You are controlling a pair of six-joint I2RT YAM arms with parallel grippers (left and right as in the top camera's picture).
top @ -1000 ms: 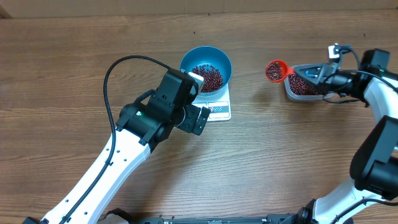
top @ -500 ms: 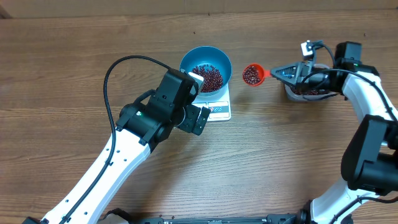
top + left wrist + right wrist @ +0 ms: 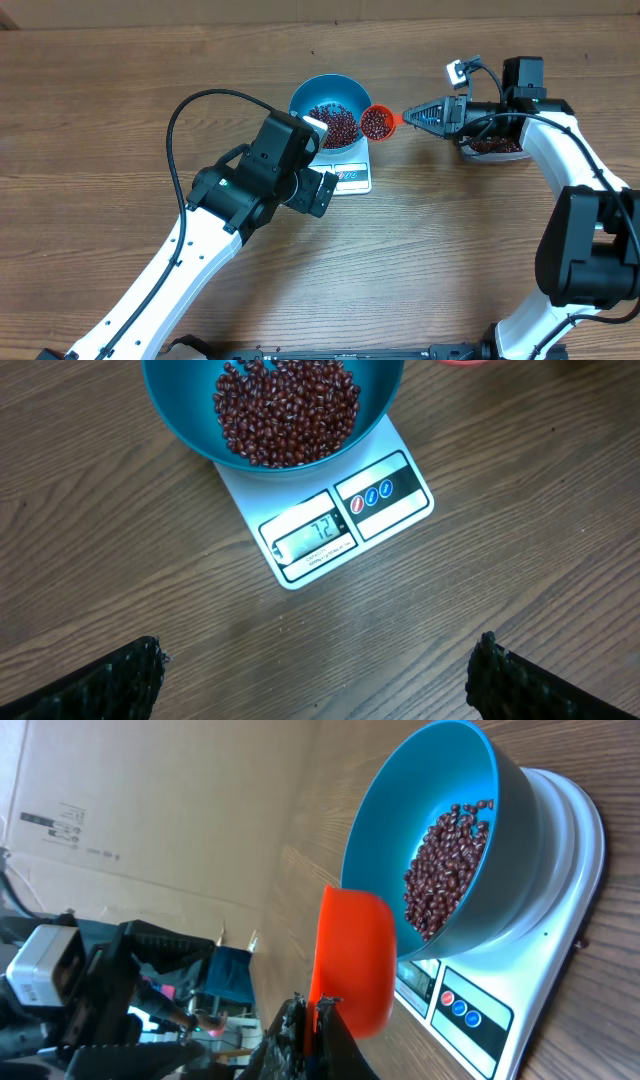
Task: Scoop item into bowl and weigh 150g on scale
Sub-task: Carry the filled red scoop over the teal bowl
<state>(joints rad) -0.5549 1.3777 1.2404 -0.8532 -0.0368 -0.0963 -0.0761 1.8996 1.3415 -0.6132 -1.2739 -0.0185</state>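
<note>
The blue bowl [image 3: 331, 113] is seen standing on the white kitchen scale [image 3: 352, 180] near the middle of the wooden worktop [image 3: 120, 80], and a heap of dark red beans [image 3: 336, 123] is held in its bottom. In the left wrist view the digits 72 are shown in the scale's display [image 3: 313, 534]. An orange-red scoop [image 3: 376, 123], filled with beans, is gripped by its handle in the right end effector [image 3: 412, 116], whose fingers are closed tight on it. The scoop's cup is placed at the bowl's right rim; whether the two touch cannot be told. A clear plastic tub [image 3: 492, 148] with more beans is set to the right, under the right arm and well apart from the scale. The left end effector [image 3: 318, 660] is spread wide and nothing is held in it. It is poised on the display side of the scale, its fingers [image 3: 110, 680] apart from bowl and scale alike.
</note>
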